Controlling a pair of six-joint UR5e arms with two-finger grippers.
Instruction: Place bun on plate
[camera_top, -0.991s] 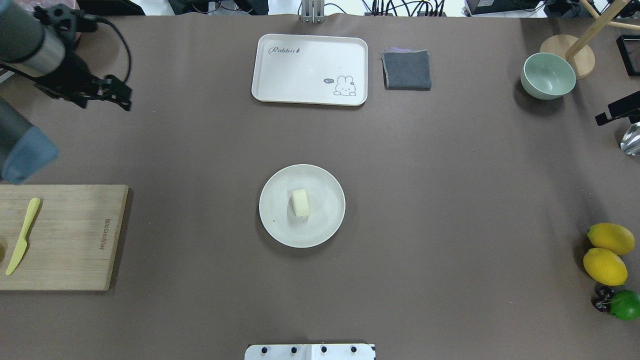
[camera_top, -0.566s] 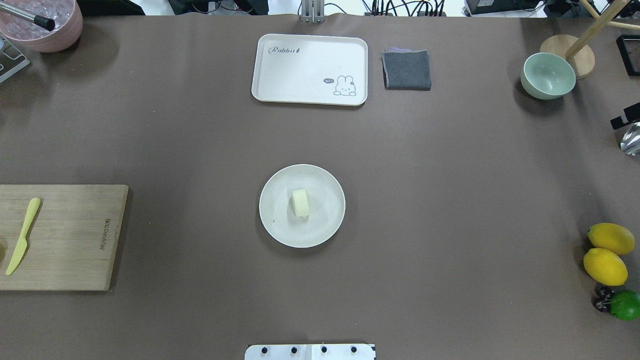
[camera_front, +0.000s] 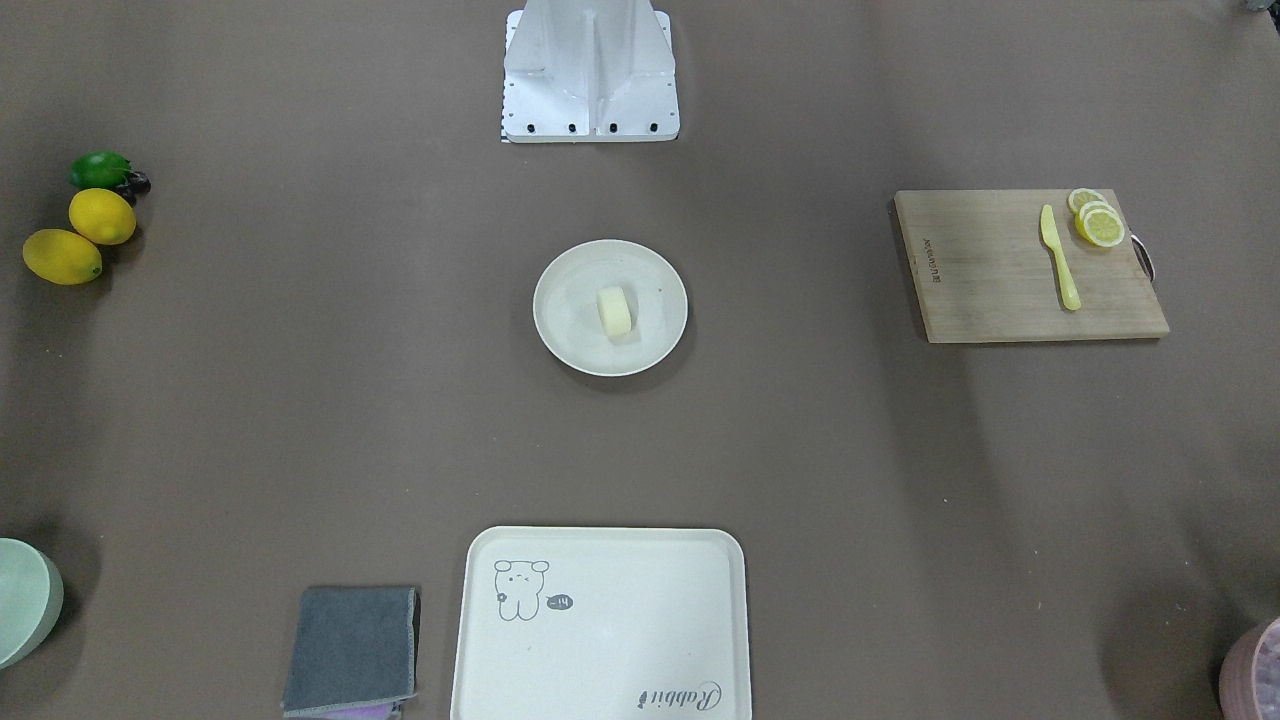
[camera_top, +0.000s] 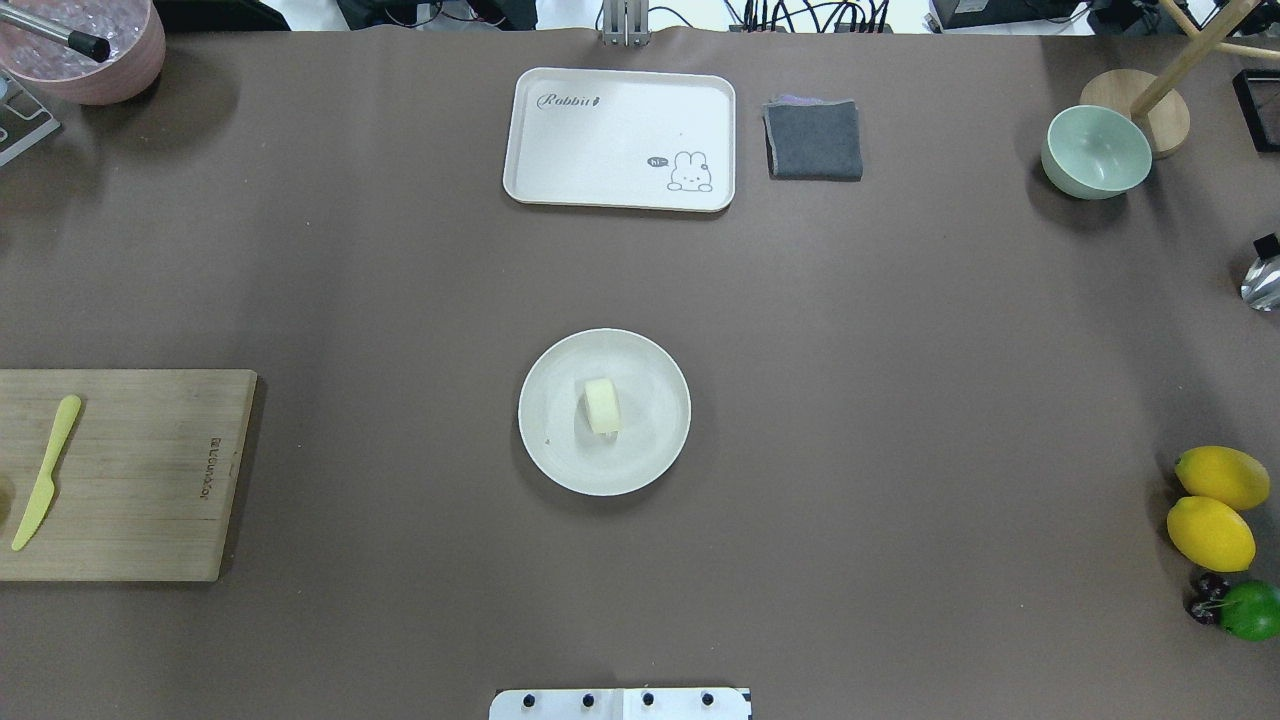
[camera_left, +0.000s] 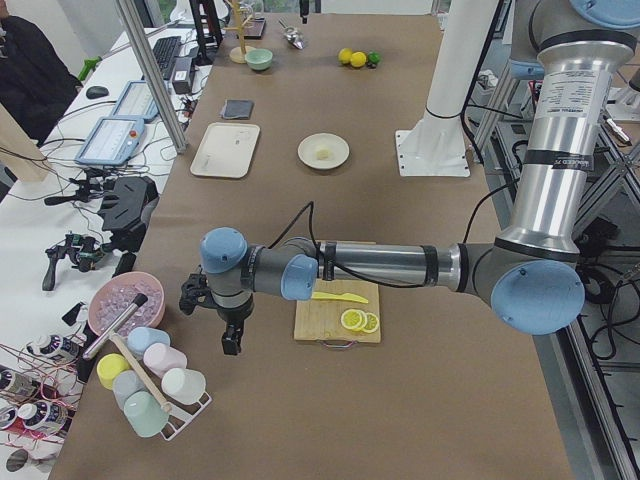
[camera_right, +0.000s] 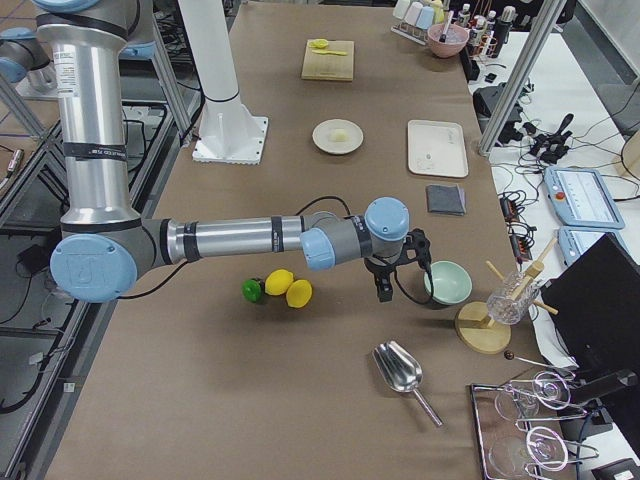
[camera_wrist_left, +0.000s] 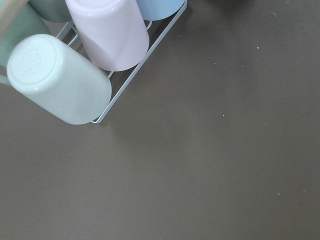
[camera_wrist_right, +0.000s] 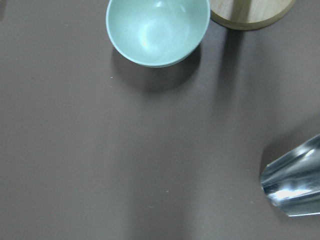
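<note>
Bare surface (camera_top: 900, 350) is seen all round the plate (camera_top: 640, 450), so it can be reached from above or from either flank. The tray (camera_top: 600, 140) and folded cloth (camera_top: 813, 140) are set well beyond it. The left flank is bounded by the cutting board (camera_top: 150, 470), the right edge by lemons (camera_top: 1210, 532) and a green bowl (camera_top: 1096, 150). Upturned cups (camera_left: 145, 413) are found near the left claw (camera_left: 231, 347).

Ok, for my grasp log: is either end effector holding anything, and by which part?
Nothing seems held: the bun lies on the plate, the left end effector hangs by the cup rack, the right end effector by the green bowl.
</note>
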